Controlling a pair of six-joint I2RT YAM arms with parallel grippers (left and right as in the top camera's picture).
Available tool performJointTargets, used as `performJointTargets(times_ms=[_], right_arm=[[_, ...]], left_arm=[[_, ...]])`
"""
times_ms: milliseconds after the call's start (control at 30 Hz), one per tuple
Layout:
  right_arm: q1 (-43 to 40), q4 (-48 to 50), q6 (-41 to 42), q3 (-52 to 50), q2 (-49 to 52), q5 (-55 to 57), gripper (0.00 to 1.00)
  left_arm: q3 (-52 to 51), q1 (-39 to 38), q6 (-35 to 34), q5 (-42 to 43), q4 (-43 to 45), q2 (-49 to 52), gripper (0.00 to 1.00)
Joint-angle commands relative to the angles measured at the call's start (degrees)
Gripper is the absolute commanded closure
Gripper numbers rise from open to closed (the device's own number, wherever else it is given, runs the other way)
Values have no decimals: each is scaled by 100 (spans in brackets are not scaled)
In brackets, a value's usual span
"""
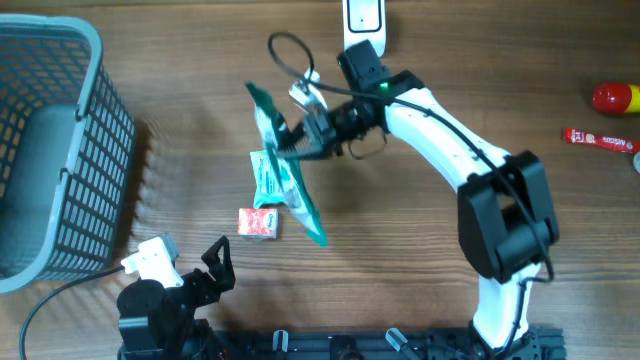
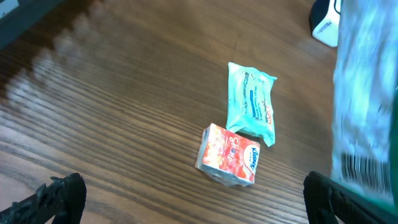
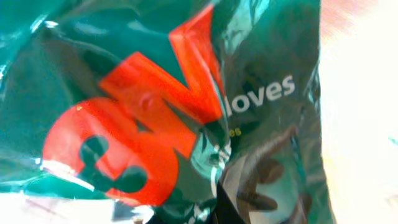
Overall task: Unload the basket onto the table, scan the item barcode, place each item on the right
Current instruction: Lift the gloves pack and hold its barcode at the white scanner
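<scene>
Wooden table [image 1: 450, 60] beneath a glossy green glove packet [image 3: 155, 93], red logo.

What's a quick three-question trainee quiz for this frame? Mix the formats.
1. Pick one. The right gripper is shut on: A) the teal wipes pack, B) the green glove packet, C) the small red box.
2. True or false: the left gripper is open and holds nothing.
3. Fill in: on the table, the small red box lies right beside the ______.

Key: 1 B. 2 true. 3 teal wipes pack.
</scene>
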Motion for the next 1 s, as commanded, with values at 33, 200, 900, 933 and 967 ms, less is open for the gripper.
performJointTargets(times_ms=[33, 200, 900, 933, 967], right_arm=[[101, -1373, -2100, 35, -968, 2579, 95], [103, -1250, -3287, 37, -1779, 2474, 96], [-24, 2774, -2277, 48, -1397, 6679, 96], [-68, 2997, -2280, 63, -1272, 6677, 96], [-109, 3213, -2277, 116, -1095, 6675, 96]], left_arm=[[4, -22, -33, 68, 15, -35, 0], [4, -22, -33, 68, 15, -35, 0], [4, -22, -33, 68, 15, -35, 0], [4, -22, -31, 68, 15, -35, 0], [4, -22, -31, 70, 15, -35, 0]])
